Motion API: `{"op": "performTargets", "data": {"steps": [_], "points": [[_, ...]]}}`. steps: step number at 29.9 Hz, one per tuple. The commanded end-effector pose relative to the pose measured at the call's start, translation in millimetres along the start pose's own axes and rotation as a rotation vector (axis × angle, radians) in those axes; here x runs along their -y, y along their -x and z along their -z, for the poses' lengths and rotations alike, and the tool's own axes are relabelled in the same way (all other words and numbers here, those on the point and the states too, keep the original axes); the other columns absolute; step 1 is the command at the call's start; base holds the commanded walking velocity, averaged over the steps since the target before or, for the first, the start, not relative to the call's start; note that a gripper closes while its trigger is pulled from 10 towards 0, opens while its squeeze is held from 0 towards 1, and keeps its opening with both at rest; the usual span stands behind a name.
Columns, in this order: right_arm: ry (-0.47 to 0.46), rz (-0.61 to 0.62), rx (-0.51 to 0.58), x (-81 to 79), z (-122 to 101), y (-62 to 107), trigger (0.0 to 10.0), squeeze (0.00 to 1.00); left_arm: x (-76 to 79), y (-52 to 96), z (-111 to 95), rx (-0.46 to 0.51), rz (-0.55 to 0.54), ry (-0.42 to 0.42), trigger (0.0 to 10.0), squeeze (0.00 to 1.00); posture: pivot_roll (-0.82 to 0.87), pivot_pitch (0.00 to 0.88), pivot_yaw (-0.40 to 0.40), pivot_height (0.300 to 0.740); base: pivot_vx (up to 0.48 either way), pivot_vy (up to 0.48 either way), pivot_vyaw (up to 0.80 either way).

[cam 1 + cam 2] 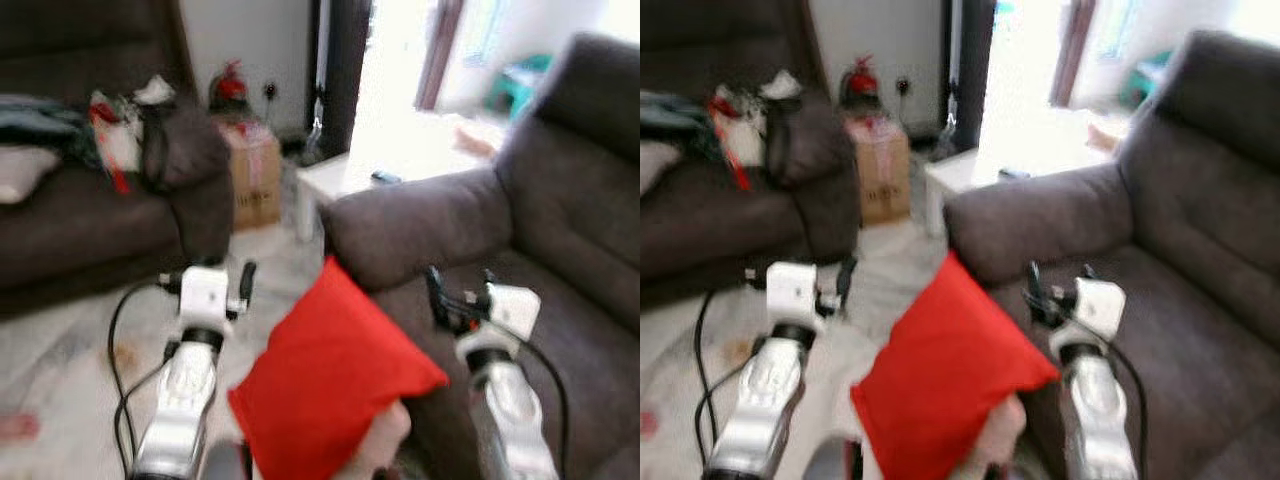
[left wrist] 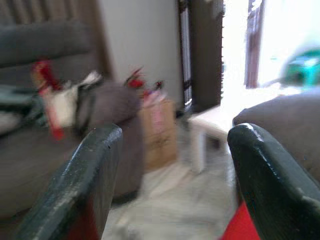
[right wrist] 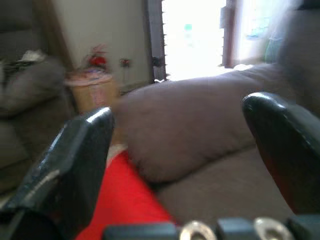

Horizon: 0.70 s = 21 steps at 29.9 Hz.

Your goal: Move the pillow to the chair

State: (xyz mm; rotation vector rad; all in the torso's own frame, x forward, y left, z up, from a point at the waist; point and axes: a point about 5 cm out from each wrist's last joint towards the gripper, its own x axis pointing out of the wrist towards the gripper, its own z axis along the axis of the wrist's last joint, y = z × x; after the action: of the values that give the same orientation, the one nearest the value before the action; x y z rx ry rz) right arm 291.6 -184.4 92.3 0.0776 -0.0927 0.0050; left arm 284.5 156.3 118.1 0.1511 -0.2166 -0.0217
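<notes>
sofa (image 1: 90, 230) at 10 o'clock, heaped with clothes; beside its arm a cardboard box (image 1: 255, 175) with a red extinguisher (image 1: 230, 82) behind, and a low white bench (image 1: 335, 178) at 12 o'clock near the bright doorway

left gripper (image 1: 243, 285) stands raised at 8 o'clock, fingers spread wide in its wrist view, holding nothing, with only a red edge of the pillow low in that view

pillow (image 1: 325, 385) sits low centre, between the two arms, tilted on a corner; it looks propped from beneath by a pale rounded thing at 6 o'clock, too blurred to name, and neither gripper touches it

it should handle light, soft and floppy, its smooth red cover likely a bit slippery; a pinch on one corner would let it sag, so squeezing the two side edges between both grippers seems the surer hold

right gripper (image 1: 438, 295) at 4 o'clock, released too, fingers apart over the chair

chair (image 1: 540, 240) fills 2 to 4 o'clock, its grey arm just behind the pillow, seat bare
</notes>
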Motion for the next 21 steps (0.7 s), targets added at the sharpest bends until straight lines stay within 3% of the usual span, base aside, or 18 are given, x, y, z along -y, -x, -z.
{"op": "performTargets", "data": {"steps": [1,21], "points": [[-0.011,0.004,-0.028,-0.5,6.5,4.2,10.0,0.00,0.5,1.5,3.2,-0.019,0.000,0.002,10.0,0.00,0.05,0.000,-0.064,0.628,0.000,0.000,0.00],[-0.017,0.002,-0.035,-1.4,8.1,4.7,10.0,0.00,-5.2,3.5,5.9,-0.034,-0.024,0.015,10.0,0.00,0.06,0.000,-0.066,0.628,0.000,0.000,0.00]]}}
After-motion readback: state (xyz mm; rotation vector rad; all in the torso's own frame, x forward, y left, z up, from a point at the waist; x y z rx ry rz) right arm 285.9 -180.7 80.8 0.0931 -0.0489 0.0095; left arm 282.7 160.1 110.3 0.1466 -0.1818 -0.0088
